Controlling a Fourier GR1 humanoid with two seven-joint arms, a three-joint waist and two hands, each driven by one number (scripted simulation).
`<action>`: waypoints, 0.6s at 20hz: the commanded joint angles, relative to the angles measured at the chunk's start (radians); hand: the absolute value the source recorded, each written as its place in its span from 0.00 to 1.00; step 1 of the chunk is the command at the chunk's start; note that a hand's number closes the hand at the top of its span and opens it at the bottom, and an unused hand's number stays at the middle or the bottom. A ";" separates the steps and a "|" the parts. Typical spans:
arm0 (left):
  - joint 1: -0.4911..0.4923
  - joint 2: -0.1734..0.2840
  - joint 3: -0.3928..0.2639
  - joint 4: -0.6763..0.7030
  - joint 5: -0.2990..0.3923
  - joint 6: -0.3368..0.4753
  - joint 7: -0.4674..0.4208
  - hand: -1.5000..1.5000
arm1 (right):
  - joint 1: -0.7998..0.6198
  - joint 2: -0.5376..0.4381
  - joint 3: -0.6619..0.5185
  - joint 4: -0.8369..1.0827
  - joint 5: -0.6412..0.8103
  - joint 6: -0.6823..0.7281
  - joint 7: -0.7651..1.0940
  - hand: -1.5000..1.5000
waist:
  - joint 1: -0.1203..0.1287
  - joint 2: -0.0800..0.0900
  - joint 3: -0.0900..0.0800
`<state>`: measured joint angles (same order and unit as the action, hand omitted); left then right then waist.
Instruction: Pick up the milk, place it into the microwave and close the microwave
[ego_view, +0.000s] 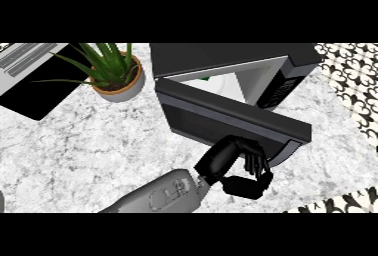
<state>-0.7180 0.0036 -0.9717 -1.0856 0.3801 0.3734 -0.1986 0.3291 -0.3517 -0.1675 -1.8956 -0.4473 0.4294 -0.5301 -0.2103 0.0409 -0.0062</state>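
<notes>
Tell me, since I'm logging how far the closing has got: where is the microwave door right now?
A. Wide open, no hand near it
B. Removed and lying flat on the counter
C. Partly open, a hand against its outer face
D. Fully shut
C. The door stands at an angle from the microwave, the inside showing in the gap, and the hand rests on its outer face near the free edge.
</notes>
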 joint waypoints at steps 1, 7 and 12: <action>-0.076 -0.003 0.030 0.020 0.078 0.030 -0.030 1.00 | -0.025 -0.041 -0.008 -0.043 -0.028 0.026 0.025 0.00 | -0.049 0.006 0.000; -0.169 -0.003 0.060 0.089 0.143 0.045 -0.055 1.00 | -0.032 -0.061 -0.012 -0.069 -0.062 0.035 0.053 0.00 | -0.106 0.020 0.001; -0.231 -0.003 0.059 0.129 0.185 0.075 -0.064 1.00 | -0.056 -0.087 -0.005 -0.085 -0.100 0.056 0.077 0.00 | -0.136 0.028 0.003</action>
<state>-0.8971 0.0048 -0.9204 -0.9836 0.5327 0.4316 -0.2463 0.2883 -0.4202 -0.1765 -1.9627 -0.5244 0.4740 -0.4727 -0.3226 0.0635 -0.0034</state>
